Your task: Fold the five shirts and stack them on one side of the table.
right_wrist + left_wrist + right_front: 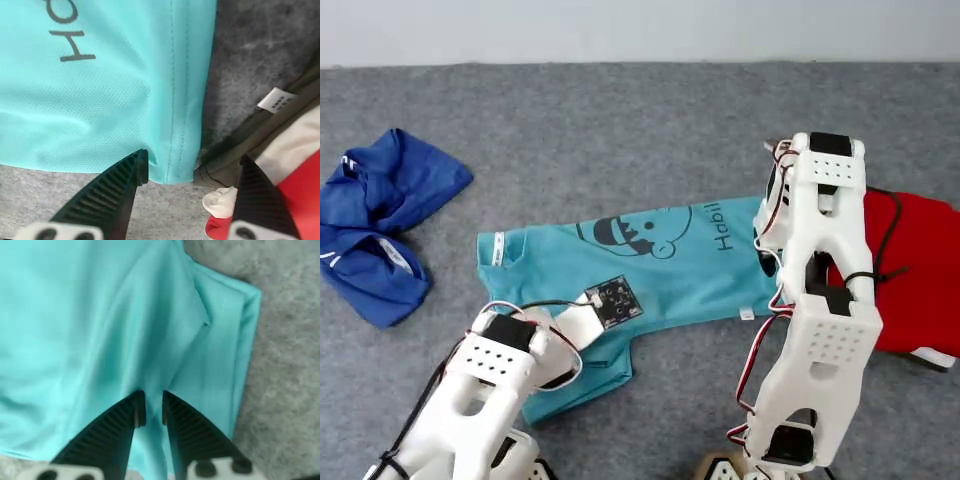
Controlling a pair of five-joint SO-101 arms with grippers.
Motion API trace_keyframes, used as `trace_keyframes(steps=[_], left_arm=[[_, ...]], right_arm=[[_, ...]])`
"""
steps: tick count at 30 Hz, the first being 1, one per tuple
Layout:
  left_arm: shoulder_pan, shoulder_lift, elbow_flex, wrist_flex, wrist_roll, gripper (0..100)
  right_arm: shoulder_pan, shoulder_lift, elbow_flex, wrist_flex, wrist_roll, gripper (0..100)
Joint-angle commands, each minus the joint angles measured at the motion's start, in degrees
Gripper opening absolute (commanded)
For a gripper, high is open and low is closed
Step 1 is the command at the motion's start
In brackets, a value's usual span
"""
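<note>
A teal shirt (pixel 650 265) with a cartoon print lies spread across the middle of the grey table, one sleeve (pixel 585 380) toward the front. My left gripper (pixel 150 410) is down on this sleeve area, its fingers closed to a narrow gap with a ridge of teal shirt (pixel 125 330) pinched between them. My right gripper (pixel 192 172) is open and straddles the hem corner of the teal shirt (pixel 180 150) at its right end. A crumpled blue shirt (pixel 380 215) lies at the far left. A folded red shirt (pixel 915 280) sits at the right edge.
The red shirt (pixel 300 190) tops a pile with olive cloth (pixel 240 145) and white cloth (pixel 217 200) beneath, right beside the right fingers. The left arm (pixel 490 380) and right arm (pixel 825 300) stand at the front. Bare grey felt (pixel 620 130) stretches behind the shirts.
</note>
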Motion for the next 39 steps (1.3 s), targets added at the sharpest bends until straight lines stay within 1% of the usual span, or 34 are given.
trace_keyframes(steps=[1,5,8,11,15,20,26,31,33,36,39], left_arm=[[-0.4,-0.7,-0.3,-3.2,-0.5,6],[-0.4,-0.7,-0.2,-5.3,-0.5,6],[-0.4,-0.7,0.3,-4.7,-0.4,6],[-0.4,-1.1,-1.8,1.4,-0.4,6],[0.2,-1.1,-8.5,9.7,1.2,6],[0.3,-0.9,-9.3,10.5,1.2,6],[0.4,-0.8,-8.5,10.5,1.6,6],[8.1,-0.8,-3.4,9.6,1.6,6],[8.9,-0.8,-1.6,6.8,2.5,6],[8.9,-0.8,1.2,1.6,5.6,6],[8.7,-0.8,1.9,-1.4,8.4,6]], right_arm=[[0.3,-3.5,-0.3,2.3,0.5,28.1],[0.3,-3.5,-0.3,2.3,0.5,28.1],[0.3,-3.5,-0.3,2.3,0.5,28.1],[0.3,-3.5,-0.3,2.3,0.5,28.1],[0.3,-3.5,-0.3,2.3,0.5,28.1],[0.3,-3.5,-0.2,2.3,0.5,28.1],[0.3,-3.5,-0.2,2.3,0.5,28.1],[0.3,-3.5,-0.2,2.3,0.5,28.1],[0.3,-3.5,-0.2,2.3,0.5,28.1],[0.3,-3.5,-0.2,2.3,0.5,28.1],[0.3,-3.5,-0.2,2.3,0.5,28.1]])
